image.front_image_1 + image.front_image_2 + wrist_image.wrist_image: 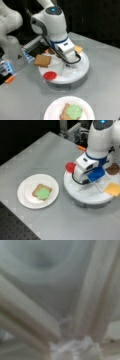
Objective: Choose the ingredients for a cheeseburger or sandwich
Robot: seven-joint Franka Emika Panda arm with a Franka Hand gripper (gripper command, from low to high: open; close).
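My gripper point(67, 64) is lowered onto the middle of the round white tray point(82, 71), with its fingertips hidden under the hand in both front views. On that tray lie a bread slice point(42, 60) at a front view's left, a red tomato disc point(50, 75) near the front rim, a yellow cheese square point(113, 189) and a brown patty point(113, 169). The tomato disc point(70, 166) sits just beside the hand. A white plate point(53, 110) holds the other bread slice point(37, 190) with the green lettuce point(43, 193) on top. The wrist view shows only blurred white tray surface and ridges.
The arm's base point(10, 37) and a dark box point(32, 50) stand behind the tray at a front view's left. A small orange piece point(10, 79) lies beside them. The grey table point(50, 152) ends in a dark edge at a front view's bottom left.
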